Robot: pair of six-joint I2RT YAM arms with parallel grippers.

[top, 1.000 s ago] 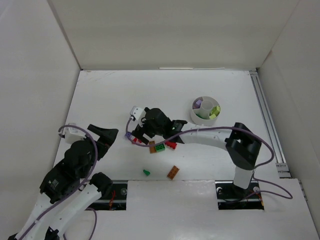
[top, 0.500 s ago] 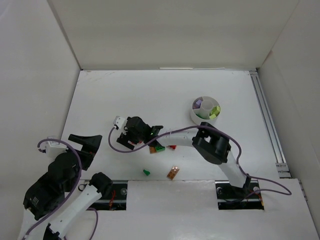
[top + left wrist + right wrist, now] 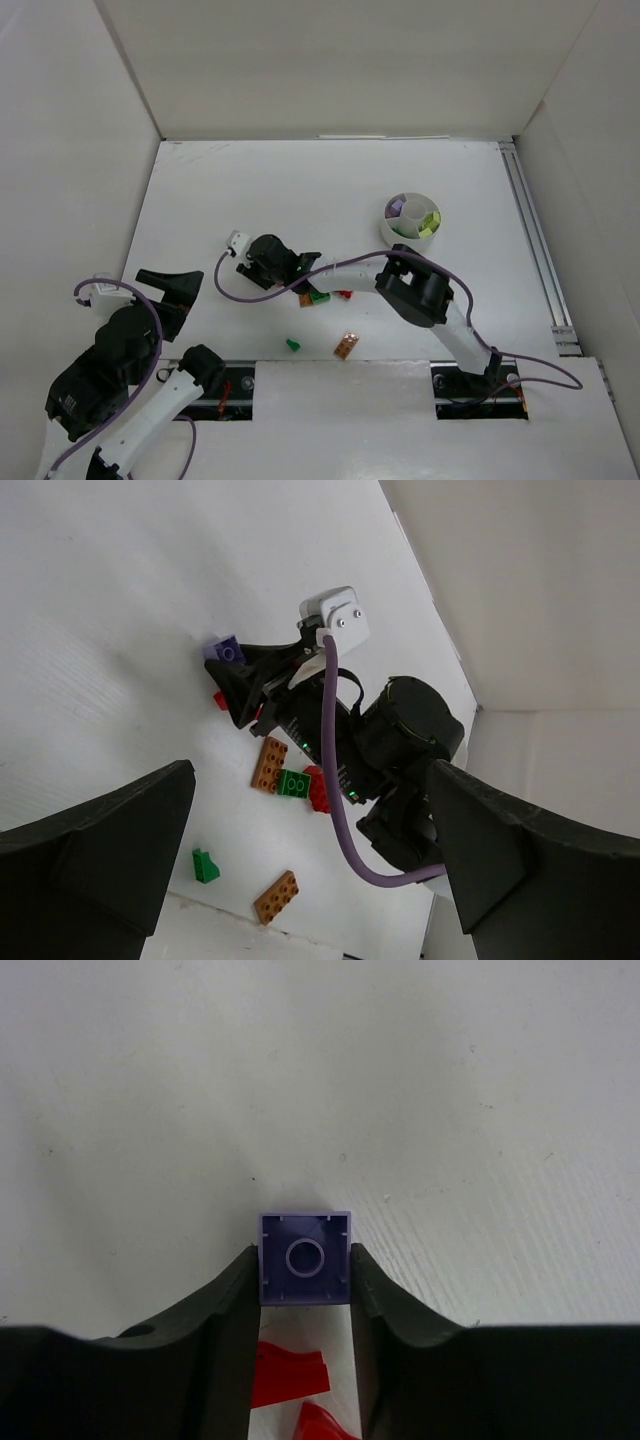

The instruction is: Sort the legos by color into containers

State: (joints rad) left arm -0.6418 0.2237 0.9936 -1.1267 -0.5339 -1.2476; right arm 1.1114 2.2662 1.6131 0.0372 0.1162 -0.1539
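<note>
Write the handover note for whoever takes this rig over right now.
Left pincer: open, empty, off to the side.
Right pincer: shut on the purple brick.
Dish: far right, some pieces already sorted in its sections.
Loose: orange brick, green brick and red brick under the right arm; small green piece and second orange brick closer to the robot.
Left to do: carry purple to the dish, then sort the rest.

Bright, even light falls from overhead, and I see only faint, soft shadows on the white worktop [image 3: 250,180]. My right wrist view is crisp on the purple brick [image 3: 305,1257]; the left gripper [image 3: 310,770] edges its view as dark, slightly blurred shapes.
</note>
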